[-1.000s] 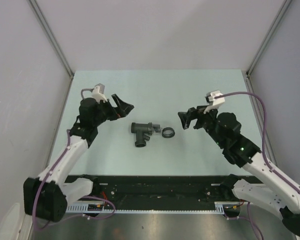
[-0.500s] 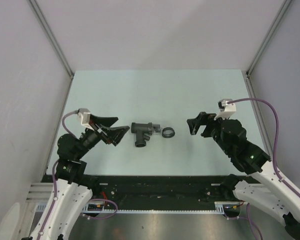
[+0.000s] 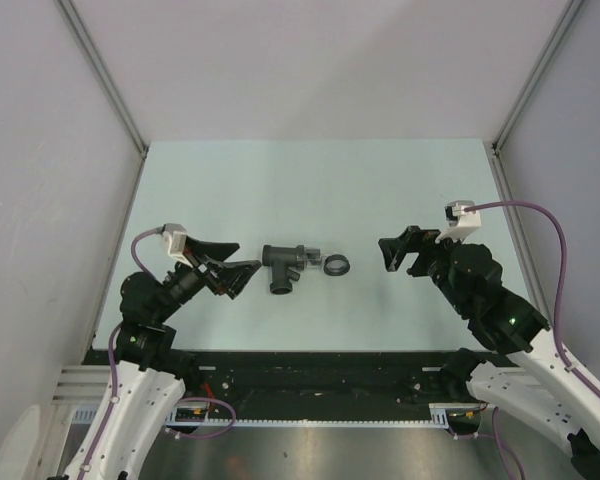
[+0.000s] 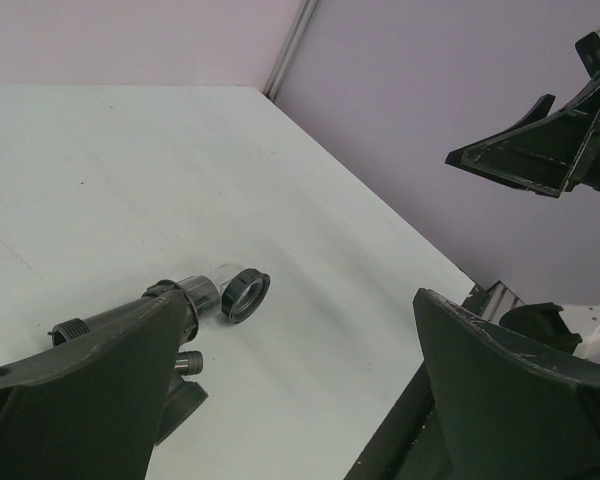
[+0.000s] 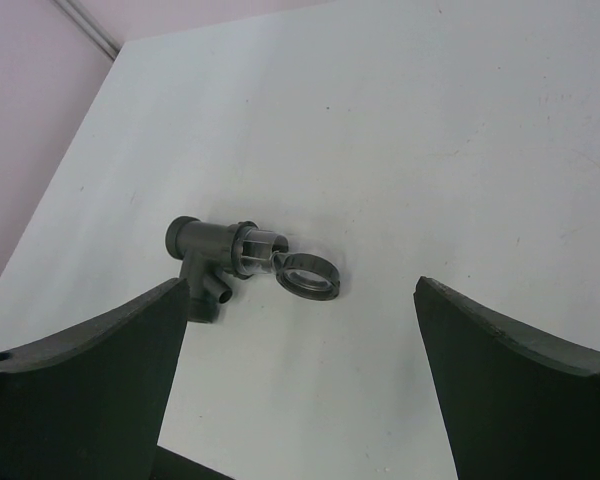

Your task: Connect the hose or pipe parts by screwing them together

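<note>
The hose or pipe parts lie together mid-table. A dark grey T-shaped fitting (image 3: 279,266) has a short pale connector (image 3: 309,257) at its right end, and a thin dark ring nut (image 3: 337,266) rests against that. My left gripper (image 3: 236,269) hovers open just left of the fitting, holding nothing. My right gripper (image 3: 390,254) is open and empty a short way right of the ring nut. The right wrist view shows the fitting (image 5: 205,246), connector (image 5: 261,250) and ring nut (image 5: 308,277) beyond my open gripper (image 5: 300,312). In the left wrist view one finger (image 4: 80,400) hides part of the fitting (image 4: 183,398); the ring nut (image 4: 245,295) shows.
Grey walls with aluminium posts (image 3: 105,80) close in the pale green table (image 3: 320,180) on the left, back and right. A black rail with cables (image 3: 320,385) runs along the near edge between the arm bases. The right gripper (image 4: 540,150) shows in the left wrist view.
My left arm swung up and toward the near edge, so its gripper now sits level with the fitting's left end. The right gripper drew back slightly rightward. Both stayed open; the parts did not move.
</note>
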### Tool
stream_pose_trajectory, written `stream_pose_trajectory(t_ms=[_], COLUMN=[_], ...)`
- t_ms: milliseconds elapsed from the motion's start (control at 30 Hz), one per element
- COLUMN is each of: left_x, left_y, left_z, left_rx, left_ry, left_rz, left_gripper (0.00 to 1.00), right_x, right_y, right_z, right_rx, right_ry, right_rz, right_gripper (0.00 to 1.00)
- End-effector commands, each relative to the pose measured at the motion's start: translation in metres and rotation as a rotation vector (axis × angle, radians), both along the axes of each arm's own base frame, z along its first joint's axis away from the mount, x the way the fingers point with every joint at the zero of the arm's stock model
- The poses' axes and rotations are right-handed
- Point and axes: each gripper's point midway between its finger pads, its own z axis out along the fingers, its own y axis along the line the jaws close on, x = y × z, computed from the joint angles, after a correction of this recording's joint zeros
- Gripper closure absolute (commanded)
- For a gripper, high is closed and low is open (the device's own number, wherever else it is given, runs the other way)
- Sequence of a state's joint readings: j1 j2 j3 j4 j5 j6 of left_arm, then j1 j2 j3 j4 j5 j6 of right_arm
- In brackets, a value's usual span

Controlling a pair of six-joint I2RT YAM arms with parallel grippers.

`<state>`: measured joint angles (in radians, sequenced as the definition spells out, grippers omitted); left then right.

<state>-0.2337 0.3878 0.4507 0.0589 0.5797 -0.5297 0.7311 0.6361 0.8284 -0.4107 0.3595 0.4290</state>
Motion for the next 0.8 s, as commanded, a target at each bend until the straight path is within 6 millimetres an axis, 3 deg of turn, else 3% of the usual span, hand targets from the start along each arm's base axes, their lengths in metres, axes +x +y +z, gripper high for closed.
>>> stream_pose_trajectory(t_ms=[0, 767], left_x=[-0.001, 0.000], left_y=[0.001, 0.000], left_z=[0.009, 0.025], left_rx=[0.002, -0.001], left_ry=[-0.043, -0.066], left_rz=[0.005, 0.003], left_gripper=[0.00, 0.00], right_x=[0.001, 0.004], right_y=[-0.002, -0.005], right_z=[0.009, 0.003], right_rx=[0.018, -0.002], right_ry=[-0.032, -0.020], right_rz=[-0.011, -0.035], right_gripper=[0.00, 0.00])
